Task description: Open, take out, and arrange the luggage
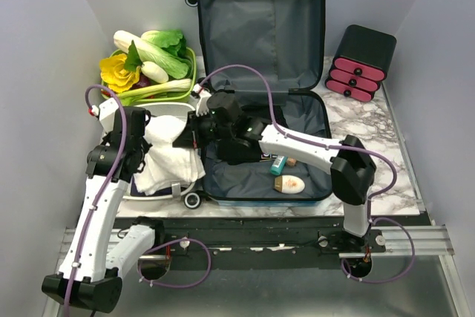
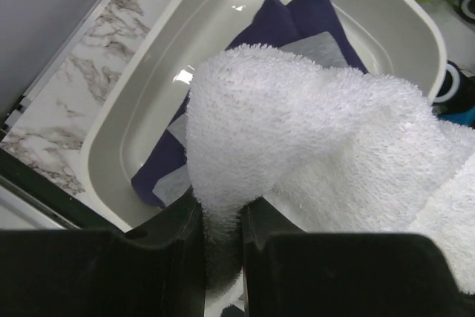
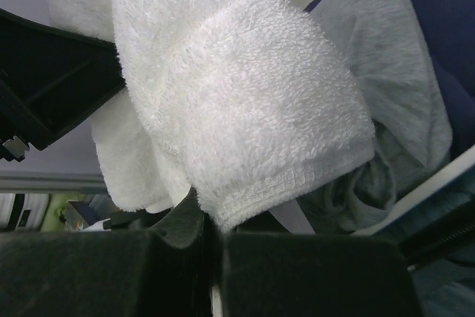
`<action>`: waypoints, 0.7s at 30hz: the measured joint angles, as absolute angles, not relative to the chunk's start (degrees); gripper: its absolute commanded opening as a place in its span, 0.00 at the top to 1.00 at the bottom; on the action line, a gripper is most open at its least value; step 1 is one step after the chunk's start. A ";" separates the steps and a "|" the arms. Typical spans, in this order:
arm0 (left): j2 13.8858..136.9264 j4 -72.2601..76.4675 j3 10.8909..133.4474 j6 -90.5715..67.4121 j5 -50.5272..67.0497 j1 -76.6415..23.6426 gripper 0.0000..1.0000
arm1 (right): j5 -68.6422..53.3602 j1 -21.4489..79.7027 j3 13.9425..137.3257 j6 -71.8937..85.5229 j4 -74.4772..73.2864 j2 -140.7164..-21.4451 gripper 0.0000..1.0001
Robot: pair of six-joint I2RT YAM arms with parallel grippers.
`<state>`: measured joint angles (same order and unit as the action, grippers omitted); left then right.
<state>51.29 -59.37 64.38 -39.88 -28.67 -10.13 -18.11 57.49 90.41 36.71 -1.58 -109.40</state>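
Note:
The blue luggage (image 1: 263,27) lies open at the back centre, its lid propped upright and the dark grey lining showing. A white towel (image 1: 167,154) hangs between both grippers, over a white basin (image 1: 159,111) left of the case. My left gripper (image 1: 151,136) is shut on a fold of the towel (image 2: 297,124); the terry is pinched between its black fingers (image 2: 178,257). My right gripper (image 1: 194,125) reaches across from the case and is shut on the hemmed corner of the towel (image 3: 237,94). A dark blue garment (image 2: 297,16) lies in the basin (image 2: 111,131) below.
A green basket (image 1: 191,64) of toy vegetables (image 1: 152,53) stands at the back left. A black box with pink drawers (image 1: 360,64) sits at the back right. A cream bottle (image 1: 289,183) and a teal item (image 1: 278,162) lie in the case's lower half. Grey cloth (image 3: 401,87) lies by the blue garment.

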 measured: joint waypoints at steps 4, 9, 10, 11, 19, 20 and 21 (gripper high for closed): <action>50.22 -59.88 62.30 -38.81 -30.09 -7.42 0.92 | -18.28 59.02 93.36 38.15 -1.50 -112.68 0.99; 51.42 -57.01 59.24 -36.99 -29.61 -4.43 0.91 | -17.17 59.55 94.78 38.57 -1.54 -114.78 0.95; 52.29 -56.01 58.63 -36.40 -29.02 -3.84 0.89 | -16.53 59.55 94.78 38.57 -1.65 -115.07 0.91; 53.34 -54.98 58.19 -35.90 -28.42 -3.25 0.84 | -15.55 59.57 94.83 38.52 -1.76 -115.48 0.89; 62.87 -50.52 58.50 -35.16 -23.38 3.33 0.68 | -9.32 59.48 100.16 37.36 -3.84 -121.14 0.85; 64.03 -49.91 58.63 -35.22 -22.81 3.77 0.68 | -8.34 59.40 100.79 37.30 -4.23 -121.93 0.82; 65.39 -49.25 58.94 -35.33 -22.22 4.16 0.68 | -7.57 59.35 101.14 37.28 -4.49 -122.48 0.80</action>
